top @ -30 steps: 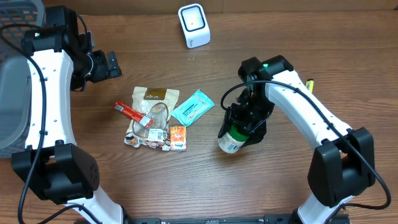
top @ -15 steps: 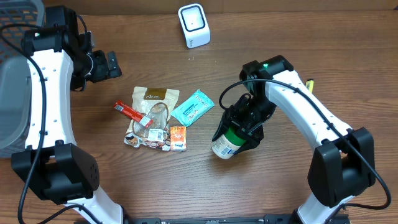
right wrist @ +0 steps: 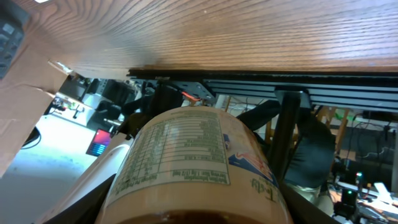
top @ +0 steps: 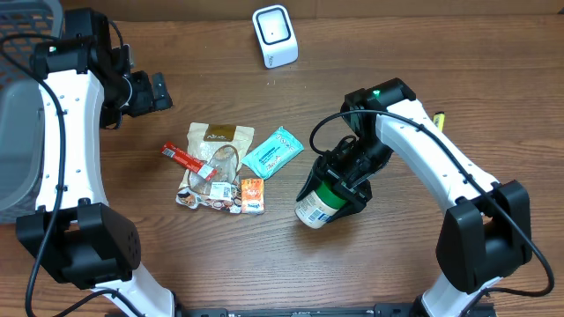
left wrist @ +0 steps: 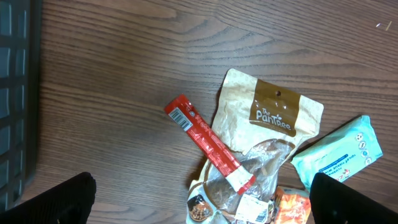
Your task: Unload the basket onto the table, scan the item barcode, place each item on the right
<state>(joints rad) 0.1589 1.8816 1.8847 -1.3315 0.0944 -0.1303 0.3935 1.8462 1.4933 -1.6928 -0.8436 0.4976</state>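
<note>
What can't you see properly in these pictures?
- Jar: in the overhead view, the right claw covers its top end, and no barcode shows.
- Jar label: in the right wrist view, the print is too blurry to read.
- Grey basket: in the overhead view, cut off by the left edge.
- Small packets: in the left wrist view, cut off by the bottom edge.

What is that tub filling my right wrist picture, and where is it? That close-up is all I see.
Observer: Overhead, the right end effector grips a tilted jar with a green band.
Operator: Any scanner?
Observer: A white scanner stands at the far edge of the table, apart from the jar.
Operator: The other arm?
Observer: The left end effector is open and empty; its camera shows a brown pouch with a red stick pack partly on it.
</note>
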